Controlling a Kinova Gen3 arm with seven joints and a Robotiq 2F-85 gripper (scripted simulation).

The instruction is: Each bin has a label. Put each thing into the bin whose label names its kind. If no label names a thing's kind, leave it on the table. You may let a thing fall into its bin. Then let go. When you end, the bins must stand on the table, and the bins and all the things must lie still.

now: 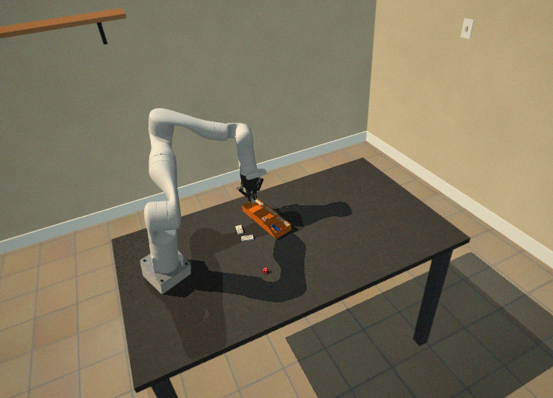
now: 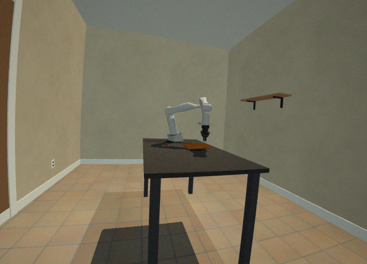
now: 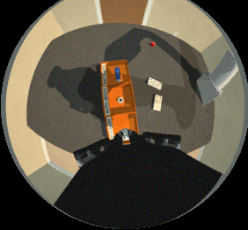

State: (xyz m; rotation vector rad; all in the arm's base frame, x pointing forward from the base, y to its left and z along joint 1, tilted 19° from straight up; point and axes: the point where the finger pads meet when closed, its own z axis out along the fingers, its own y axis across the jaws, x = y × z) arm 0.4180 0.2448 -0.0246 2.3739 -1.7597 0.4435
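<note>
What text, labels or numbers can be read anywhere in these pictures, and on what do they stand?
None can be read.
Orange bin tray: grey label strips along one long side, print too small and blurred to read.
Two white dominoes: dark pips, count not clear.
Red die: too small to show any pips.
Gripper: shut on a small thing, no marking seen.

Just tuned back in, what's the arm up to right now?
The white arm's gripper is shut on a small pale piece, hanging above the near end of the long orange compartmented bin. The bin already holds a blue piece and a small grey ring in separate compartments. Two white dominoes and a small red die lie on the dark table.
</note>
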